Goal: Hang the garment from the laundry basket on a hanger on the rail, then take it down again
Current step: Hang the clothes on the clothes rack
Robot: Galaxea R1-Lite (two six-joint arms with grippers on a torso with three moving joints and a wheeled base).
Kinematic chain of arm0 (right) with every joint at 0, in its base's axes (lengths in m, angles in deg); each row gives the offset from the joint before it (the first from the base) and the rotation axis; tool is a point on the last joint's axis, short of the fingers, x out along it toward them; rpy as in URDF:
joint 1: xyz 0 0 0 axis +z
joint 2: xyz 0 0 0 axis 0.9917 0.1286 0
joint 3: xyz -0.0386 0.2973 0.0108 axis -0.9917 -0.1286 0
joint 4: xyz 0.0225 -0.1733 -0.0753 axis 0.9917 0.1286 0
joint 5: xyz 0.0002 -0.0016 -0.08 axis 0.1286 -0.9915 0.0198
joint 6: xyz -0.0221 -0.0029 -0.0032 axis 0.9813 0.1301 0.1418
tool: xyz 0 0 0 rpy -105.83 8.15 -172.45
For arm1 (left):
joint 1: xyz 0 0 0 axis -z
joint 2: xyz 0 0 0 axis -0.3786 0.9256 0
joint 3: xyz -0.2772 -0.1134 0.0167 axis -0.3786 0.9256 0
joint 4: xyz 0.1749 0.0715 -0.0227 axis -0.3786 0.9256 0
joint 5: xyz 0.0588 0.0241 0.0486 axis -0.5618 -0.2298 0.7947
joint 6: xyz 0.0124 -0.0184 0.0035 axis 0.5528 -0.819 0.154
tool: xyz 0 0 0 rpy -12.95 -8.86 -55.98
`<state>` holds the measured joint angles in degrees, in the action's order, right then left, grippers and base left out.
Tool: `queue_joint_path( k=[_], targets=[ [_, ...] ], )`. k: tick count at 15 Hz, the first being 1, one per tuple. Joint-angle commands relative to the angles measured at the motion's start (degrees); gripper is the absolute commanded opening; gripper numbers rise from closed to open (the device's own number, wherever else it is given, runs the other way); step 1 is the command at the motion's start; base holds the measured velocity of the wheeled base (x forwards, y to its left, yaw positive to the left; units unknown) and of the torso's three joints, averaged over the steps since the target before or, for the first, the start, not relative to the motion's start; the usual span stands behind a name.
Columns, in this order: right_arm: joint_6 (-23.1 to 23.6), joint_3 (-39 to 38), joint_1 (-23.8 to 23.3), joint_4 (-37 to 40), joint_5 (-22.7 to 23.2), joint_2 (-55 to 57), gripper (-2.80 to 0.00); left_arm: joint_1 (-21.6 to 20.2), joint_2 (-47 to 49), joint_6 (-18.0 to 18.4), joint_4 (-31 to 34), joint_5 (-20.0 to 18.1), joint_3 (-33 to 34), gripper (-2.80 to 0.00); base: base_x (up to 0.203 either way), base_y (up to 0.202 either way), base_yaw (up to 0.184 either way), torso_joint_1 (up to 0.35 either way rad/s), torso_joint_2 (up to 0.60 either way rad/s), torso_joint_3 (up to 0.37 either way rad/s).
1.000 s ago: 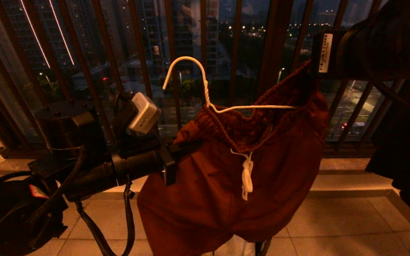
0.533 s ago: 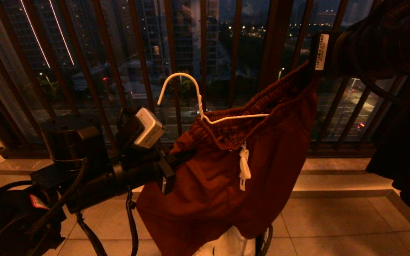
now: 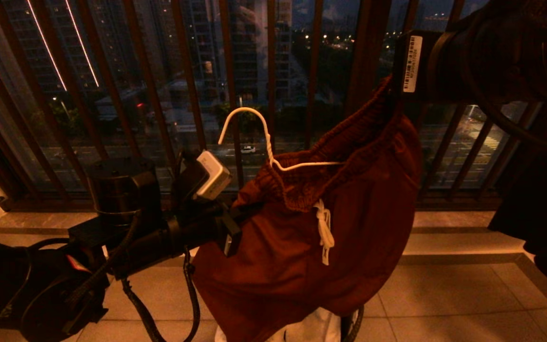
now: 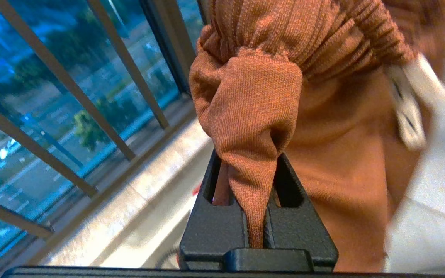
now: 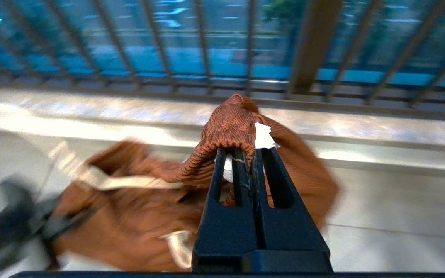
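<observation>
The garment (image 3: 297, 256), rust-brown shorts with a white drawstring, hangs in the air between both grippers in front of the railing. The thin white hanger (image 3: 266, 137) sits inside the waistband, with its hook sticking up free and one arm showing across the opening. My left gripper (image 3: 247, 209) is shut on a pinch of fabric at the waistband's lower left corner (image 4: 259, 200). My right gripper (image 3: 392, 92), higher up, is shut on the gathered waistband (image 5: 250, 154). Under the shorts, some white cloth (image 3: 311, 330) peeks out. The rail is out of view.
A dark brown barred railing (image 3: 363, 71) stands right behind the shorts, with the night city beyond. A stone ledge (image 3: 463, 237) runs along its foot, above the tiled floor (image 3: 444, 294). A black garment (image 3: 539, 213) hangs at the right edge.
My right gripper has drawn its end of the waistband left. The left gripper has shifted right. The hanger's hook sits lower, and less of its arm shows.
</observation>
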<state>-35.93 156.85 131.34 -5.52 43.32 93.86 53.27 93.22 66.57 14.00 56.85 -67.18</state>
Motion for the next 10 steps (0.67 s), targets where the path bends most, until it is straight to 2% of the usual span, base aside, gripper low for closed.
queue_joint_path(
  k=[1, 4, 10],
  targets=[
    [-0.21, 0.00, 2.51, 0.23, -0.15, 0.51, -2.80, 0.07, 1.20, -0.46, -2.04, -0.10, -0.29, -2.80, 0.000, 0.000, 0.000, 0.000, 0.00, 0.000],
    [-1.57, -0.02, 5.33, 0.29, -0.20, 2.96, -2.80, 1.98, 3.34, -3.06, -8.86, 2.00, 0.14, -2.80, 0.000, 0.000, 0.000, 0.000, 0.00, 0.000],
    [-1.61, 0.09, 5.85, -7.88, -0.21, 6.68, -2.80, 3.47, 4.39, -3.61, -10.05, 2.55, 0.79, -2.80, 0.000, 0.000, 0.000, 0.000, 0.00, 0.000]
  ],
)
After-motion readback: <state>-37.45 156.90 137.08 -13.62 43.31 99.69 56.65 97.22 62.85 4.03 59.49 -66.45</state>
